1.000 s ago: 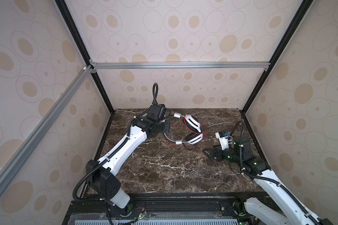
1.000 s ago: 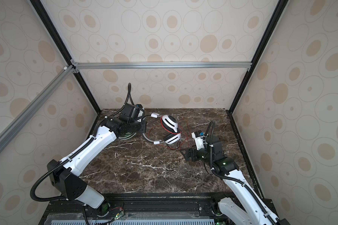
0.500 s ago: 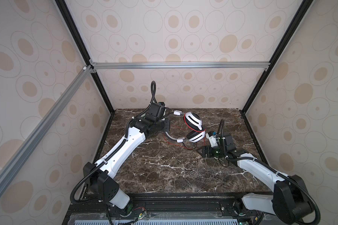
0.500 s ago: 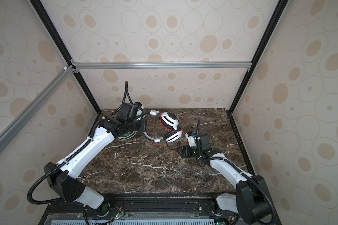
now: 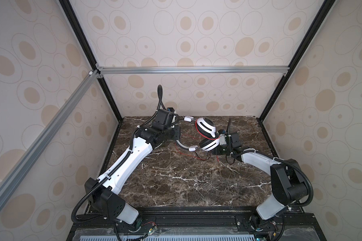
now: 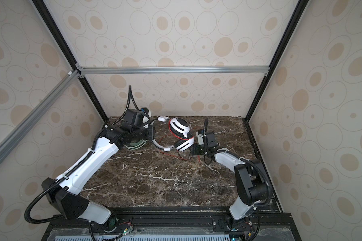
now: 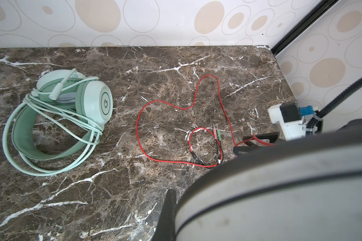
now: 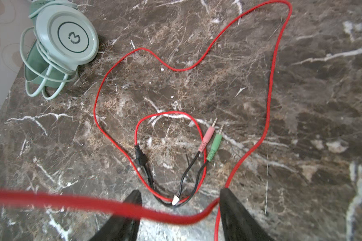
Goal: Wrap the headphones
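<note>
At the far left of the table (image 5: 186,187), the green headphones (image 7: 92,102) lie flat near the side wall. Their pale cable is looped round them, so I judge that pair done.

Next along, your left claw (image 5: 177,134) is clenched on the grey band (image 7: 280,198) of the white headphones (image 5: 206,126), holding them up near the back middle of the table. Their long axis runs left to right: the crown of the band is at the claw and both cups point right toward the other arm, the far cup higher. I can't tell whether the lower cup touches the marble.

The red cable (image 8: 274,83) sprawls in loose loops below, with the plugs (image 8: 210,141) lying at the small loop.

On the right, your right claw (image 8: 180,191) stands released, jaws apart over the bend of that small loop, gripping nothing. Watch the blurred red strand crossing its fingers. If you close here you may pinch two strands, or drag a loop that twists the band in the left claw. The thin cable could also slip free.
</note>
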### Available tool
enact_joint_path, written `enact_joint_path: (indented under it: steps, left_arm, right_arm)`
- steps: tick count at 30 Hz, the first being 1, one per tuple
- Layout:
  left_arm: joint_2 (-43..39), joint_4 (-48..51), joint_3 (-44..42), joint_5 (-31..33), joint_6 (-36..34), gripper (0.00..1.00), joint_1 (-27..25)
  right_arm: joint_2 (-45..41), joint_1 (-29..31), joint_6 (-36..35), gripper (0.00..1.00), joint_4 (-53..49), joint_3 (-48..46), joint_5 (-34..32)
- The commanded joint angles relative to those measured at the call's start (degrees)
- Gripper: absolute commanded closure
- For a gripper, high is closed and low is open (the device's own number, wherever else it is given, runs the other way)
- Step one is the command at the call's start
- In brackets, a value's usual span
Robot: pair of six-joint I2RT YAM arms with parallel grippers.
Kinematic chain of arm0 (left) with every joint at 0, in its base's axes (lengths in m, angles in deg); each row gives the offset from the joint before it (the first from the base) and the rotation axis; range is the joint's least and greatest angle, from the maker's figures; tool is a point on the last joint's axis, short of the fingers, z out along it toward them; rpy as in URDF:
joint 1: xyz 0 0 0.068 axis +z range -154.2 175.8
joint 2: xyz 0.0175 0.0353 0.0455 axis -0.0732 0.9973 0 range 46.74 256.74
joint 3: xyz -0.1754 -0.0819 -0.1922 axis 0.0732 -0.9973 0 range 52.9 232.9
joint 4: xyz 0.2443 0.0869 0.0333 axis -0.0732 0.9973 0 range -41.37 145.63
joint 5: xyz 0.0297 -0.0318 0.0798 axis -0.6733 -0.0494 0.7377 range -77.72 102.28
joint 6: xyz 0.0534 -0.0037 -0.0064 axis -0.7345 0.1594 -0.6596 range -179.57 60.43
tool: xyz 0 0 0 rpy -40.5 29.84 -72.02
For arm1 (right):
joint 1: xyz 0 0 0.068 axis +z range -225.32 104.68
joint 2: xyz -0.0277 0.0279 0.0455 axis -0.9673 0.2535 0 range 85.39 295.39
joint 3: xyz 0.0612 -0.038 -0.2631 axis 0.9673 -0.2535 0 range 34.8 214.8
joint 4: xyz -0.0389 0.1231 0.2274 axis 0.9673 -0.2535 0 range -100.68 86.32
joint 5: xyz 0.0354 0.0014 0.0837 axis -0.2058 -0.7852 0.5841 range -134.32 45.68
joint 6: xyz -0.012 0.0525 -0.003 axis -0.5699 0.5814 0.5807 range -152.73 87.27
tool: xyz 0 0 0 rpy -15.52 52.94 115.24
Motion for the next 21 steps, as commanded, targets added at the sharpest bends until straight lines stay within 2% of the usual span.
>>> enact_joint_path:
  steps: [1, 6, 8, 11, 16, 21]
  left_arm:
    - [-2.39, -4.02, 0.88, -2.25, 1.95, 1.0, 0.78]
    - [-2.43, -4.23, 0.86, -3.11, 2.03, 1.0, 1.4]
    - [-2.34, -4.35, 0.77, -3.79, 2.12, 1.0, 1.7]
    - [-2.26, -4.72, 0.55, -4.69, 2.34, 1.0, 2.07]
    - [-2.8, -5.83, -0.73, -4.13, 4.24, 1.0, 2.82]
    - [-4.86, -8.68, -3.59, -2.98, 6.72, 1.0, 4.13]
  right_arm:
    - [2.6, -0.11, -0.7, 0.43, 1.44, 1.95, -1.08]
    - [4.63, -0.1, -1.41, 0.59, 2.66, 2.71, -2.4]
    - [5.18, -0.13, -2.4, 0.71, 2.38, 3.12, -2.74]
    - [4.99, -0.09, -3.56, 0.81, 2.43, 2.77, -2.78]
    - [0.46, 0.58, -3.91, 0.92, 2.4, -1.17, -0.63]
    - [-9.22, 4.64, -5.48, 0.97, -1.04, -7.79, -5.06]
